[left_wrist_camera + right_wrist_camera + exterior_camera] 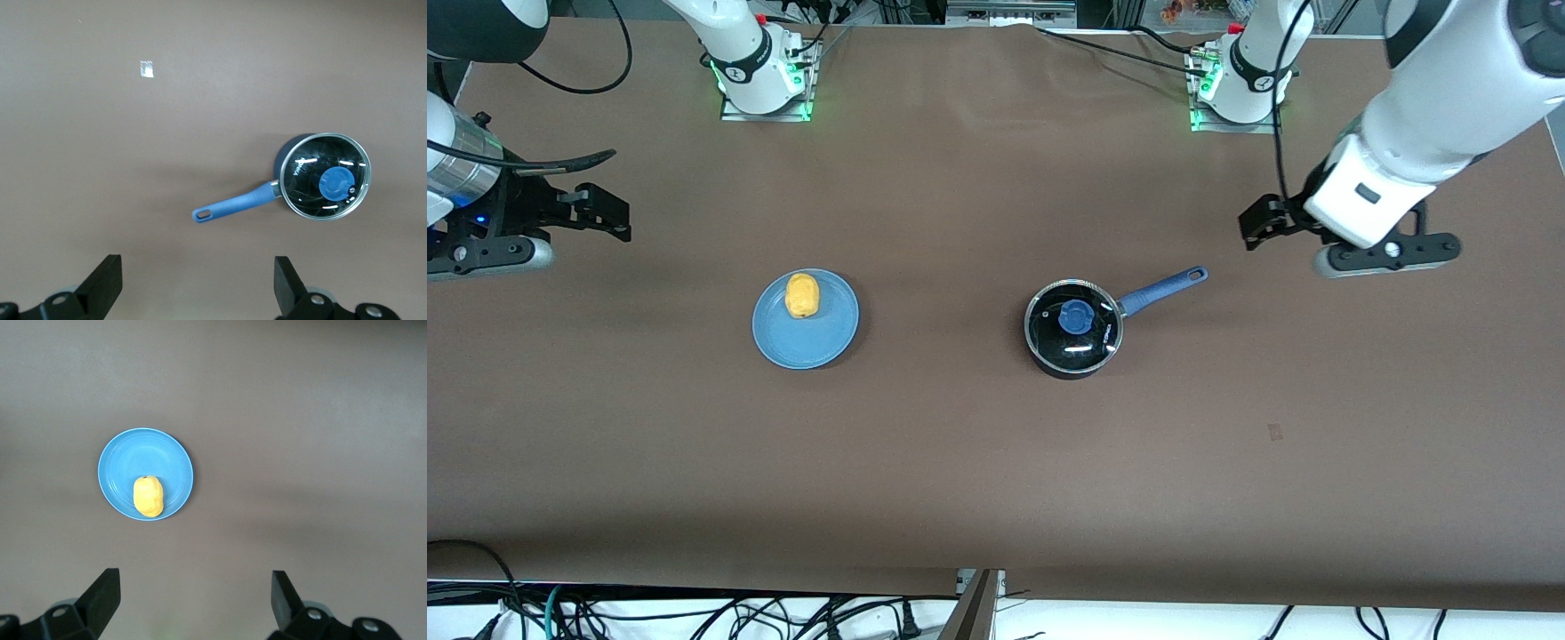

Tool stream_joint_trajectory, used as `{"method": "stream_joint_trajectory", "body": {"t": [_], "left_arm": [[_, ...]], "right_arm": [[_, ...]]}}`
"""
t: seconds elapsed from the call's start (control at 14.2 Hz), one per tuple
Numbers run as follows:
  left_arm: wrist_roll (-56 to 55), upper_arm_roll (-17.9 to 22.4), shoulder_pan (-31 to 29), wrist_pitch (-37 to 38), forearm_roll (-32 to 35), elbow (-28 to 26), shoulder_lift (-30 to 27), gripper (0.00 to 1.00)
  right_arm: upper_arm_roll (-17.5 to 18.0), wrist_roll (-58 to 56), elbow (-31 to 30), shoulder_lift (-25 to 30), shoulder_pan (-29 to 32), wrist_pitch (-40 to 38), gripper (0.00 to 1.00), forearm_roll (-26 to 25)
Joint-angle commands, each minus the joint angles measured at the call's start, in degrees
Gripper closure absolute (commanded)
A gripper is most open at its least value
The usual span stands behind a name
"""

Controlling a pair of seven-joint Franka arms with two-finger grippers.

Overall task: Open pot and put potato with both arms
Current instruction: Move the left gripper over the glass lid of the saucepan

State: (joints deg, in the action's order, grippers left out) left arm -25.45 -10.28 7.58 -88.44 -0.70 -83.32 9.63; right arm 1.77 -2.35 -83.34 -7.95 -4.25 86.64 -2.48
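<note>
The black pot (1060, 366) stands on the table toward the left arm's end. Its glass lid (1092, 342) with a blue knob (1075, 316) is on it, and its blue handle (1163, 291) points toward my left gripper. The yellow-orange potato (801, 295) lies on a light-blue plate (818, 342) toward the right arm's end. My left gripper (1254, 222) is open and empty, up over bare table beside the handle's end. My right gripper (609, 213) is open and empty over bare table near the plate. The left wrist view shows the pot (287, 150), the lid (307, 180) and the gripper (198, 283). The right wrist view shows the potato (148, 497), the plate (133, 457) and the gripper (197, 600).
The brown table (960, 462) carries a small pale mark (1276, 432) nearer the front camera than the pot; it also shows in the left wrist view (147, 69). Cables hang along the table's front edge.
</note>
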Motion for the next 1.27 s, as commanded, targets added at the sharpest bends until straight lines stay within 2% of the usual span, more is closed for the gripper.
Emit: {"method": "stream_joint_trajectory", "body": {"t": [0.0, 0.49, 0.77, 1.2], "left_arm": [[-4.24, -1.59, 1.20, -1.90, 0.87, 1.32, 2.67, 0.00], [-14.26, -1.50, 8.49, -10.95, 1.58, -0.43, 8.30, 0.00], [-18.84, -1.59, 10.96, -22.98, 1.67, -8.67, 9.01, 0.00], [-21.21, -1.59, 12.27, -32.21, 1.67, -16.15, 9.09, 0.00]], "right_arm": [[0.34, 0.24, 1.60, -0.75, -0.15, -0.60, 0.00, 0.28], [0.34, 0.50, 1.25, -1.71, -1.20, -0.51, 0.00, 0.19], [0.34, 0.42, 0.98, -2.85, -1.73, -0.51, 0.00, 0.20], [0.34, 0.42, 1.07, -4.87, -2.17, -0.42, 0.00, -0.24]]}}
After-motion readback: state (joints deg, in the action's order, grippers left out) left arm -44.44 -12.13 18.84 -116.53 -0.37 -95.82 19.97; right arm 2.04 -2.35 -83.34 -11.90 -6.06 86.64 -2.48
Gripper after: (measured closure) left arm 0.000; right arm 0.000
